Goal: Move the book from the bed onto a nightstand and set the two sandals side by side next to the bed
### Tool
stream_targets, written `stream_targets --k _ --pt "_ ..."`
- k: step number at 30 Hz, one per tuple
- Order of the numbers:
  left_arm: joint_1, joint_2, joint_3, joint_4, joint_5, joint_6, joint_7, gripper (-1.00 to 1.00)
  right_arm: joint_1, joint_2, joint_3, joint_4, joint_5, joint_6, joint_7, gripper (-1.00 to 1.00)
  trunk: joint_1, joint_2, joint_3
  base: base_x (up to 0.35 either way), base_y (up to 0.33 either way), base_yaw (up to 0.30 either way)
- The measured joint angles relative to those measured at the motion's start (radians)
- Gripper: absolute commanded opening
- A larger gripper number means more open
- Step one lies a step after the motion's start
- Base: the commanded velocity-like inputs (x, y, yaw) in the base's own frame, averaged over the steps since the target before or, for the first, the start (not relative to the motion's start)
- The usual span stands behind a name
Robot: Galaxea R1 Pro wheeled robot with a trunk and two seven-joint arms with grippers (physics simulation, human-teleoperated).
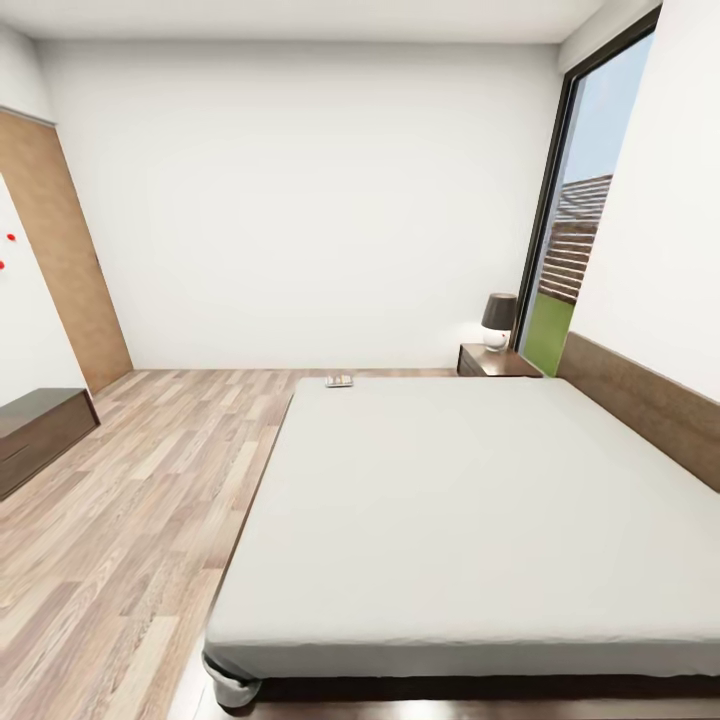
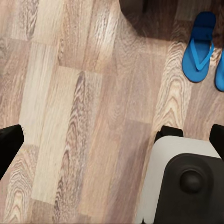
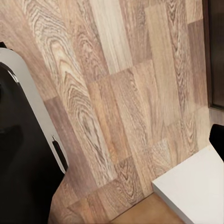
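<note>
The bed [image 1: 480, 500] has a light grey mattress and spreads over the right half of the head view. The book [image 1: 339, 381] lies small and flat on the bed's far left corner. A dark brown nightstand [image 1: 497, 362] stands beyond the bed by the window. In the left wrist view one blue sandal [image 2: 198, 46] lies on the plank floor, and the second sandal [image 2: 220, 72] is beside it, cut by the frame edge. My left gripper [image 2: 112, 140] is open above bare floor. My right gripper [image 3: 109, 135] also hangs open over the planks.
A lamp [image 1: 498, 318] sits on the nightstand, with the tall window [image 1: 575, 230] behind it. A dark low cabinet [image 1: 40, 430] and a wooden door panel [image 1: 70, 260] stand at the left wall. My base [image 2: 186, 182] is close to the sandals. A pale slab corner [image 3: 196, 191] lies near my right gripper.
</note>
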Motion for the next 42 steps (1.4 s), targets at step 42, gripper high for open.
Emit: stream_targets --k 42 --pt "0.0 0.001 -0.001 -0.001 0.001 -0.004 0.005 1.0 0.0 0.028 -0.005 -0.008 0.0 -0.002 0.036 1.0 -0.131 0.238 0.107 0.0 0.0 0.0"
